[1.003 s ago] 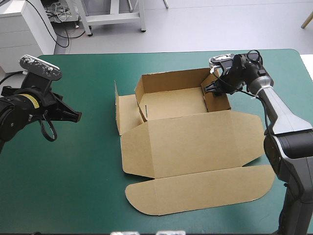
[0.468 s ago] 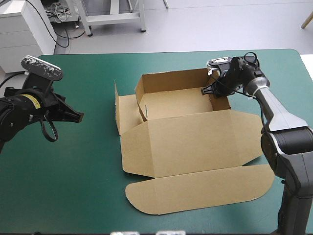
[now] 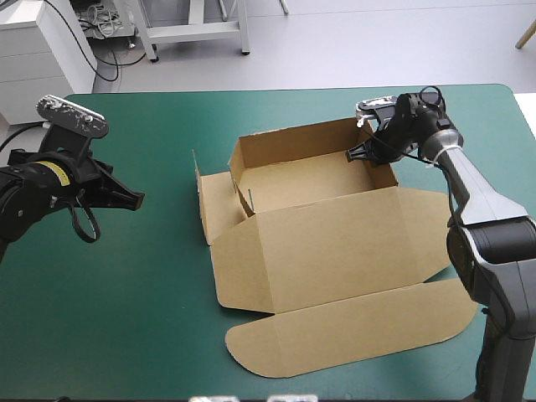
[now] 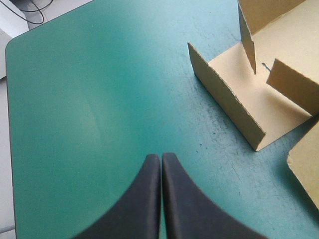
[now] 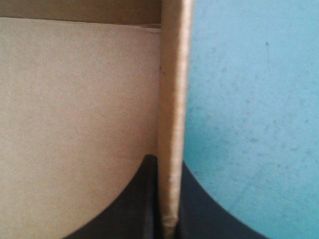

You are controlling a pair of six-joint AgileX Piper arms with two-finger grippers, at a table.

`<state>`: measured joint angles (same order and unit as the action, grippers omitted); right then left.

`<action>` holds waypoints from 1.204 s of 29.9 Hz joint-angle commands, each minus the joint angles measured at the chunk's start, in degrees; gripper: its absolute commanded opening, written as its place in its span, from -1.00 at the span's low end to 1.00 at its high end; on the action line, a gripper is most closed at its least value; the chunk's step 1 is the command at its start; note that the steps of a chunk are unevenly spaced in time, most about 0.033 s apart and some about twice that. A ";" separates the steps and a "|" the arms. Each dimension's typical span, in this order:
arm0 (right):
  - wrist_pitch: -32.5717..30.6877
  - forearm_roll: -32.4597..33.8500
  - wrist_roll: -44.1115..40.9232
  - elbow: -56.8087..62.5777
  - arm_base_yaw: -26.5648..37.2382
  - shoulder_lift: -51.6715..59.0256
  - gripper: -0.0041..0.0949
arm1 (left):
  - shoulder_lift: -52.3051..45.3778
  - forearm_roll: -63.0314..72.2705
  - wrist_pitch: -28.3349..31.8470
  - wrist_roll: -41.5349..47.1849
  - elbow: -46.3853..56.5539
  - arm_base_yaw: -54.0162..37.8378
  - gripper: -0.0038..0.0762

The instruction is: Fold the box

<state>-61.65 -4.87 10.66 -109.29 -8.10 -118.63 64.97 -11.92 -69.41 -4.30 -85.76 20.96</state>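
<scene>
Left black arm (image 3: 38, 186) hovers, jaws pressed together; right grey-and-black arm (image 3: 479, 199) stretches forward, jaws pinching the brown cardboard box (image 3: 327, 243).

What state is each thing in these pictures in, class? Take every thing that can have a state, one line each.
box: open tray, far and right walls raised.
lid: lying flat on the teal-green cover.
left side flap: folded out, its end panel standing up.
left gripper: shut, empty, apart from the box.
right gripper: shut on the box, at its right side.

The brown box (image 3: 322, 243) lies mid-table, far walls raised, lid flat.
</scene>
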 commanded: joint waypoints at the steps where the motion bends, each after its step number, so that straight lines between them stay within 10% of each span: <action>1: -4.76 -0.25 1.80 -5.08 1.84 3.96 -0.96 | -1.00 -0.12 3.23 0.03 -1.62 0.04 -0.92; 28: -5.37 -11.91 10.02 -5.59 17.51 31.80 -0.96 | -0.91 0.38 4.97 0.16 -1.41 0.04 -0.89; 36: -5.37 -18.92 11.36 -3.31 17.51 33.99 -0.96 | 0.01 19.31 10.83 -8.80 5.76 -12.42 -0.86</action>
<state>-70.16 -19.47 21.54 -112.24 8.85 -87.53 65.27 0.00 -63.62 -9.51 -81.40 13.40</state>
